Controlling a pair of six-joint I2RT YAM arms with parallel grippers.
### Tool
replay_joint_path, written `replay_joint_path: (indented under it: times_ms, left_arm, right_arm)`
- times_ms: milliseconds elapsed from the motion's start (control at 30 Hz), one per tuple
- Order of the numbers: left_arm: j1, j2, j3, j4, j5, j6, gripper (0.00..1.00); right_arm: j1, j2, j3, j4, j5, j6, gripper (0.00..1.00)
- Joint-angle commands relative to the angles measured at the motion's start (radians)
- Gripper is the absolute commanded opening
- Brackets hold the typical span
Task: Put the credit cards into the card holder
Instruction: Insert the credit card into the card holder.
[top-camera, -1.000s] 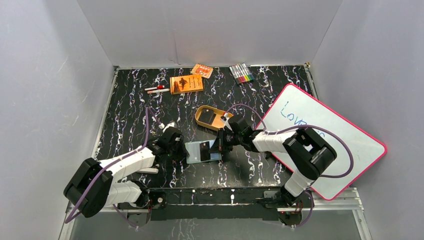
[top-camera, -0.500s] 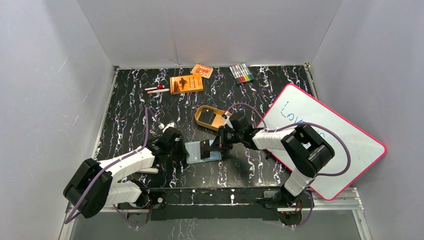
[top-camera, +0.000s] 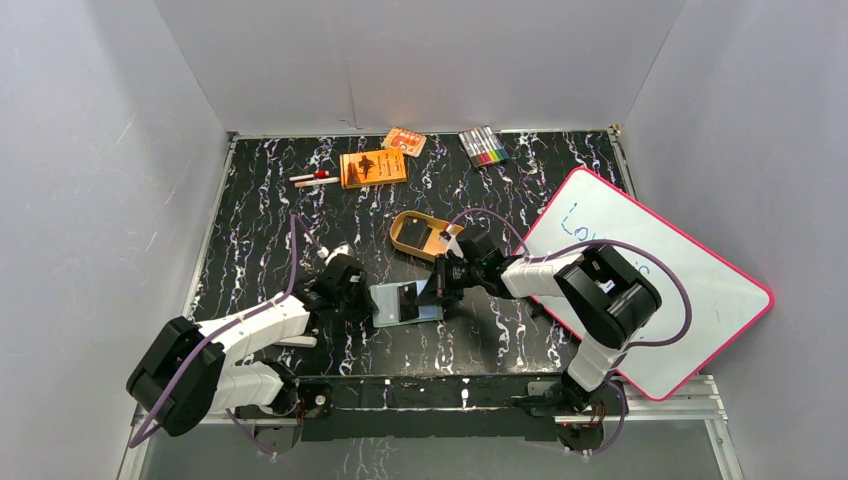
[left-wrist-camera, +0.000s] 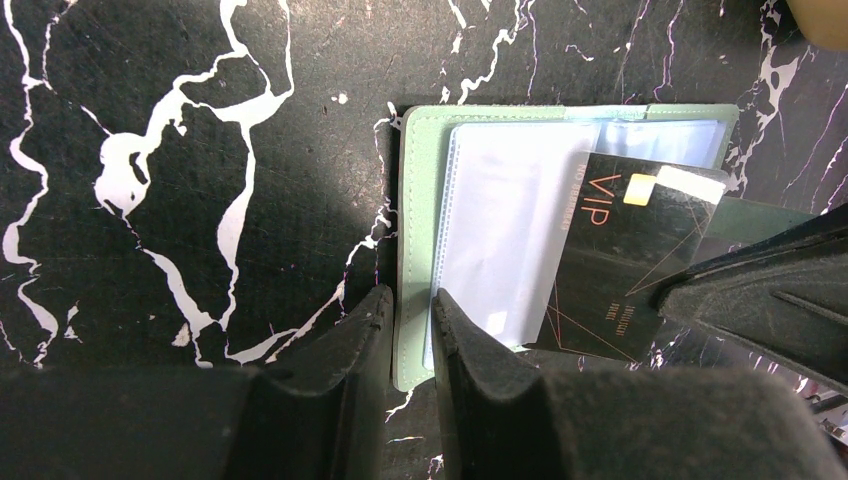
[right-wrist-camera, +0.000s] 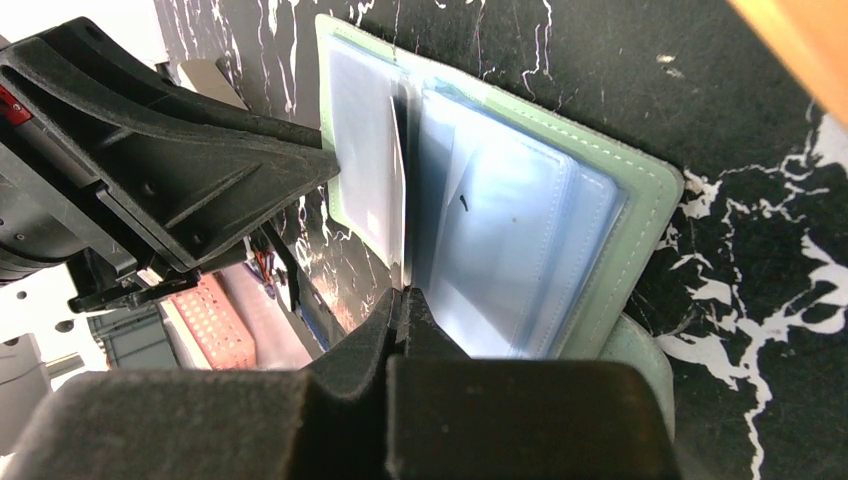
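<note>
Now I am at the insertion step, with the holder (left-wrist-camera: 412, 200) lying open on the tabletop (left-wrist-camera: 200, 100) between my two arms. My left tool (left-wrist-camera: 408, 300) pinches the green cover at the holder's left edge, one finger on each side of it, which I take to be steadying it. My right tool (right-wrist-camera: 402, 296) is closed tight on a black card (left-wrist-camera: 620, 260), gripped at its right end. The card's free end lies aslant over the clear sleeves (left-wrist-camera: 500, 230); whether its leading edge has caught a pocket I cannot tell, though most of its face is bare. The next move, as I read it, calls for squaring the card with a sleeve mouth, then sliding it in low while the left tool braces the cover against the push. Too steep an angle could buckle the plastic or skid the holder. Seen from above, my left arm reaches forward and low, wrist just beside the holder's left side. My right arm is folded at the elbow over the whiteboard (top-camera: 650, 280), forearm stretched leftward, tool close to the tabletop and pointing at the holder from the right.
</note>
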Motion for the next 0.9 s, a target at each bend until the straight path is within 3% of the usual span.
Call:
replay_joint_path:
  times_ms: [0,867]
  left_arm:
    - [-0.003,-0.002,-0.018,-0.028,-0.018,0.010,0.20]
    - [-0.003,-0.009,-0.028,-0.021,-0.015,0.007,0.19]
  right_arm:
    - [-0.002,0.016,0.045,0.046,-0.009,-0.013,0.00]
    - [0.016,0.097,0.104,0.057,-0.046,-0.011,0.00]
